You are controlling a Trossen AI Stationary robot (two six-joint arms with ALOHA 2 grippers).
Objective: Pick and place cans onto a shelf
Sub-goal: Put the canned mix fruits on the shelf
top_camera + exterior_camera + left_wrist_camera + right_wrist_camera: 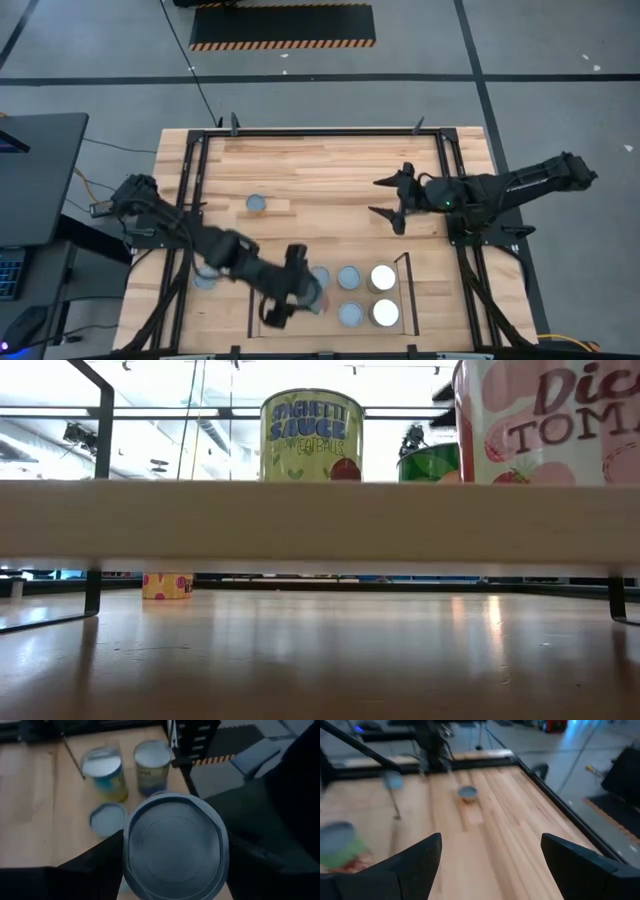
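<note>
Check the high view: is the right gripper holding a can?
No. The right gripper hangs open over bare wood with nothing between its fingers, while the left gripper is the one around a can.

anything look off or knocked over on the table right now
Nothing stands out. The cans in the shelf stand upright, the loose can up the table does too, and the left gripper holds its can at a tilt.
</note>
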